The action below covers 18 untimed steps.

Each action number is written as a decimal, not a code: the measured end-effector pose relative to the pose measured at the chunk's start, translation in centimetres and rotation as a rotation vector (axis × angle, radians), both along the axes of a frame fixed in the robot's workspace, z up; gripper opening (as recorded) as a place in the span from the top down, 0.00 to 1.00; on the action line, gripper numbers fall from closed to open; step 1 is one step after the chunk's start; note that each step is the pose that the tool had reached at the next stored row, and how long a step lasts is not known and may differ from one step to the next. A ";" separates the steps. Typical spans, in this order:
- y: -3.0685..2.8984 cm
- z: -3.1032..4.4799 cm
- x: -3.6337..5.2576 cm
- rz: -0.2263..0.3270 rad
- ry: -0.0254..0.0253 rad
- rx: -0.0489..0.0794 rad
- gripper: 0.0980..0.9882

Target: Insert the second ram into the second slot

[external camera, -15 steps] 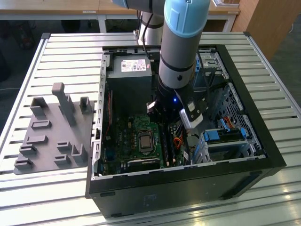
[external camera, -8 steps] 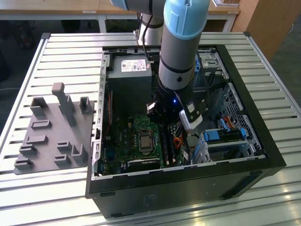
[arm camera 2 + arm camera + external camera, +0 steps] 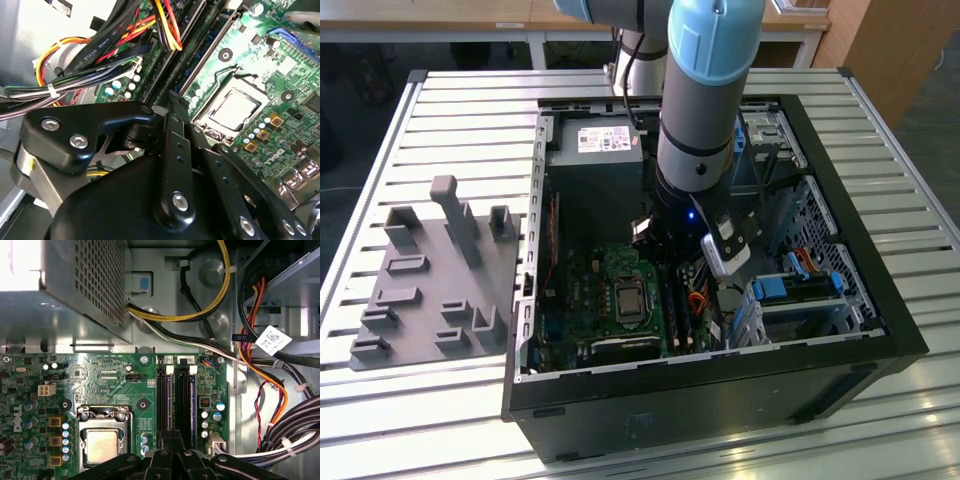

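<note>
My gripper (image 3: pixel 173 436) hangs low inside the open computer case (image 3: pixel 880 330), right over two long dark memory slots (image 3: pixel 164 400) that lie side by side on the green motherboard (image 3: pixel 100 375). In both wrist views its black fingers (image 3: pixel 175 130) are pressed together, and nothing shows between them. The second ram cannot be told apart from the dark slots (image 3: pixel 192 55). In the exterior view the arm's wrist covers most of the gripper (image 3: pixel 665 270), just above the slots (image 3: pixel 682 318).
The processor socket (image 3: pixel 102 442) lies beside the slots. A grey power supply (image 3: pixel 595 150) fills the case's far end. Bundled cables (image 3: pixel 280 390) run close on the slots' other side. Blue drive-bay tabs (image 3: pixel 775 290) sit at the exterior view's right, a grey fixture block (image 3: pixel 430 280) at its left.
</note>
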<state>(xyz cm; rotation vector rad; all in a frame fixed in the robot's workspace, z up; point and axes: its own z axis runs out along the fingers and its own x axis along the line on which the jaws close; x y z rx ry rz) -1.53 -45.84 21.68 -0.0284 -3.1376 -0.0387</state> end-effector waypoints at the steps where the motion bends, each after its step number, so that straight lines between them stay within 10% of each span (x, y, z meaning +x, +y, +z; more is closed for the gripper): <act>1: 0.02 0.18 0.01 0.000 -0.0005 0.002 0.99; 18: -0.02 2.30 -0.01 0.000 0.0006 -0.002 0.99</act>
